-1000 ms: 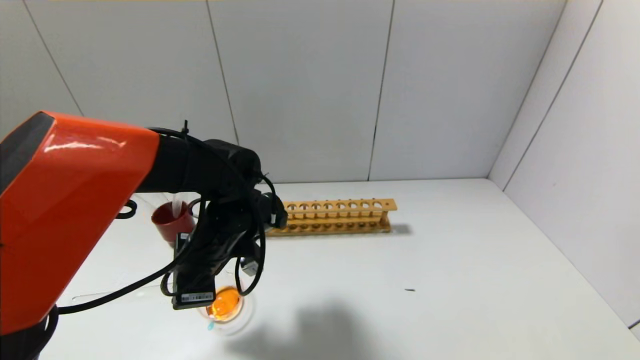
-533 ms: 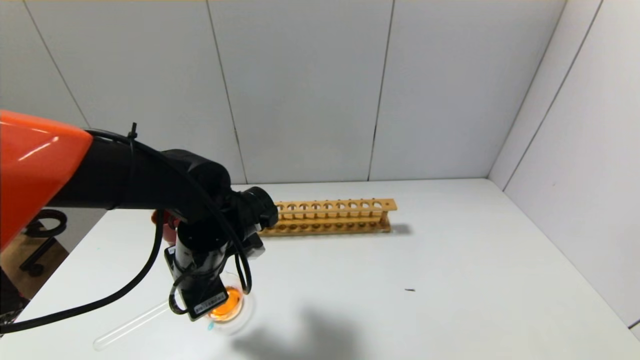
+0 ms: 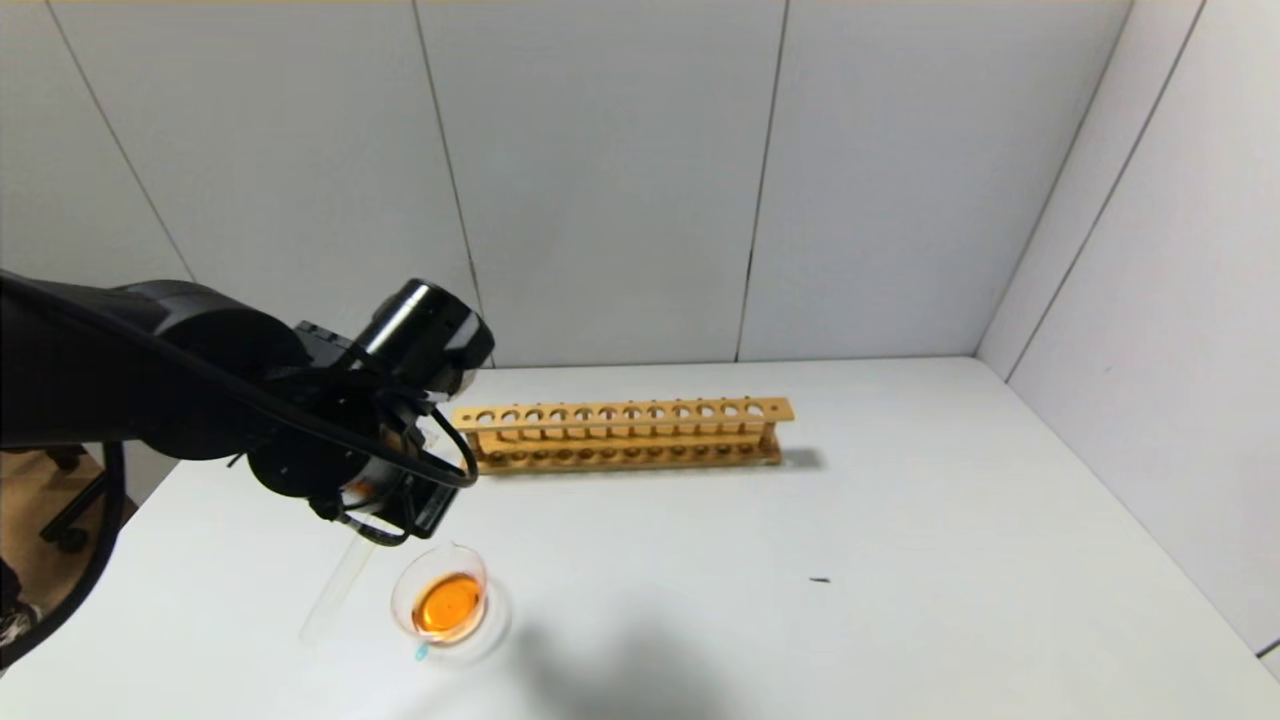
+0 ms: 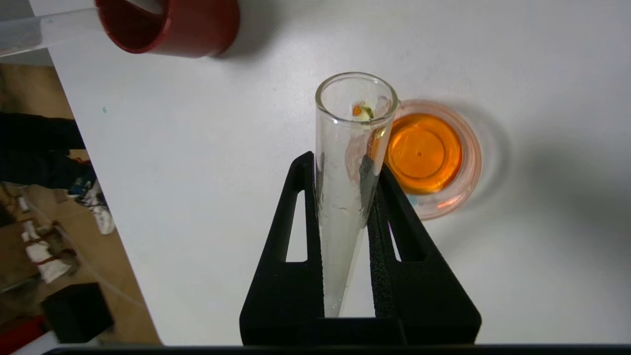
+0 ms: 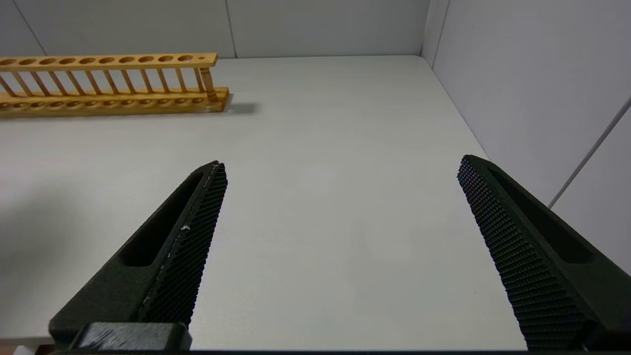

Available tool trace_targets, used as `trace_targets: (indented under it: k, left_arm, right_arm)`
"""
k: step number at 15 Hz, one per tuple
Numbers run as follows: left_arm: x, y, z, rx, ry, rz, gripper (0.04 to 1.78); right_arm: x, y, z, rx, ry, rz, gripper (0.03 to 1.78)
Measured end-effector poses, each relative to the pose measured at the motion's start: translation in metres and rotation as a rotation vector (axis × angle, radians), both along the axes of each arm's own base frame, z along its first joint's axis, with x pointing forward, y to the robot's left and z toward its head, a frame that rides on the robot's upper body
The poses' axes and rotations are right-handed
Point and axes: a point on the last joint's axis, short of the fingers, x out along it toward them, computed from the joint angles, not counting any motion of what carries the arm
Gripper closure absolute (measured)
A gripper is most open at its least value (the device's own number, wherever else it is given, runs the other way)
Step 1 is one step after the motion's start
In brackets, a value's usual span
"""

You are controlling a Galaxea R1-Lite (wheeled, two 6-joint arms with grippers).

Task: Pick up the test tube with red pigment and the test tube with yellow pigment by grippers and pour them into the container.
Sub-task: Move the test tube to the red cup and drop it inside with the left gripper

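Left end effector [image 4: 345, 197] is clamping an emptied test tube [image 4: 347, 162] between its fingers, the tube's mouth hanging just beside the container [image 4: 434, 158] of orange liquid resting on the bench [image 3: 800, 560]. Right end effector [image 5: 340, 217] is gaping wide above bare bench.

Container at the front left of the table, rack behind it.
The container [image 3: 447, 605] sits on the table [image 3: 800, 560]; the rack [image 3: 625, 433] lies behind it and to its right, and the cup [image 4: 170, 22] stands well apart from the container.
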Motion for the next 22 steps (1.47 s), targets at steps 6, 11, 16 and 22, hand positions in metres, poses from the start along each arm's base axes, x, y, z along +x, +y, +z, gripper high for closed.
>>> trace_targets:
  k: [6,11,16,22]
  left_arm:
    - [-0.003,0.026,0.022,-0.2,-0.267,0.145,1.51]
    - [0.008,0.061,0.041,-0.276,-0.476,0.263,1.51]
    - [0.021,0.1,0.055,-0.31,-0.63,0.383,1.51]
    - [0.047,0.136,0.047,-0.324,-0.693,0.46,1.51]
  right_arm:
    - [0.0,0.0,0.0,0.0,0.0,0.0,0.1]
    - [0.0,0.0,0.0,0.0,0.0,0.0,0.1]
    - [0.0,0.0,0.0,0.0,0.0,0.0,0.1]
    - [0.0,0.0,0.0,0.0,0.0,0.0,0.1]
